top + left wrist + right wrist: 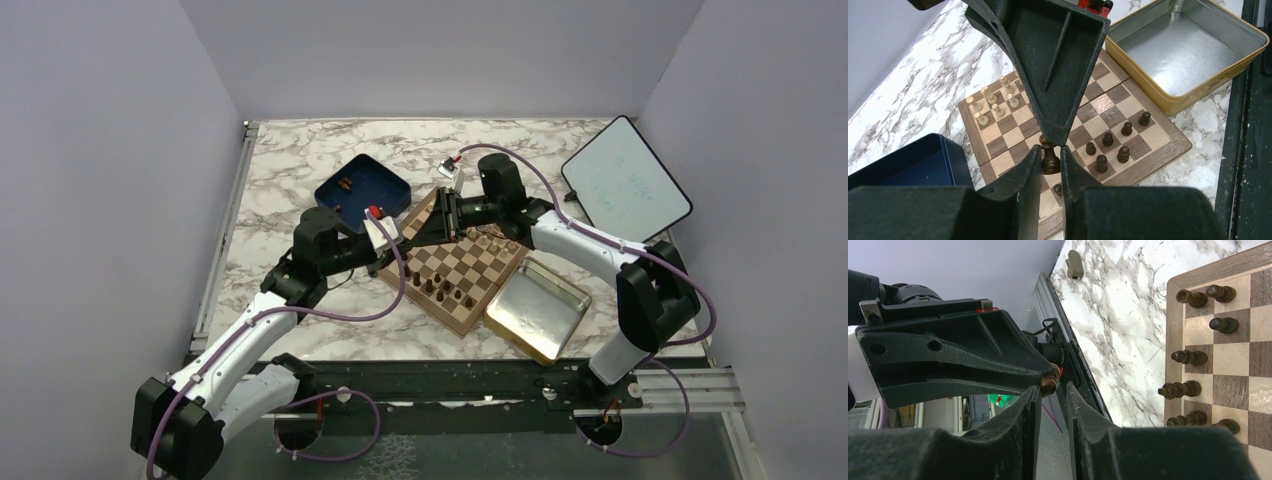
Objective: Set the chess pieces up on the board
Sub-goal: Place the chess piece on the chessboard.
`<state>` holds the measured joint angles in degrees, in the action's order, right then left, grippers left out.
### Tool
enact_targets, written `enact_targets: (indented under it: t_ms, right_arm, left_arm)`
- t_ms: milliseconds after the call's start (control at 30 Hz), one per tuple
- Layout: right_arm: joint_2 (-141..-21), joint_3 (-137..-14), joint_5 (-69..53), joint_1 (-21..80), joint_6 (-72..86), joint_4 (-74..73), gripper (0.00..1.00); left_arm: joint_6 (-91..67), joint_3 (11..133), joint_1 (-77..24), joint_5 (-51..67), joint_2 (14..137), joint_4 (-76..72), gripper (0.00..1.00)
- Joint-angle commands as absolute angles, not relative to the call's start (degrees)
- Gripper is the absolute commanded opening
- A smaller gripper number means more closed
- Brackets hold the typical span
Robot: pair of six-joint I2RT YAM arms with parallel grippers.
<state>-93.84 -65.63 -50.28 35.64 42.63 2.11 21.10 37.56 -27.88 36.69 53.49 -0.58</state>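
Your left gripper (1050, 151) is clamped on a dark chess piece (1050, 161), held over the board (1154, 136). Your right gripper (1053, 390) meets it tip to tip, fingers narrowly parted right at that piece; you cannot tell whether it grips. More dark chessmen (1108, 139) stand in two rows near one board edge, with pale chessmen (993, 97) at the opposite side.
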Motion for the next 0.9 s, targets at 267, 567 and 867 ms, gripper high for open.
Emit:
enact_targets:
  t_ms: [267, 567, 867]
  right_arm:
    - [-95.4, -65.9, -52.0, 36.0, 45.5, 7.6, 0.24]
    - [-94.6, -63.8, -52.0, 36.0, 46.6, 9.9, 0.10]
    - [-91.4, -64.1, -41.2, 35.6, 42.3, 3.9, 0.09]
  left_arm:
    - [22.6, 36.9, -28.2, 39.7, 52.7, -2.1, 0.17]
    - [21.7, 36.9, -28.2, 36.9, 52.5, -2.2, 0.21]
    - [17.9, 37.3, -28.2, 29.1, 51.5, -1.1, 0.99]
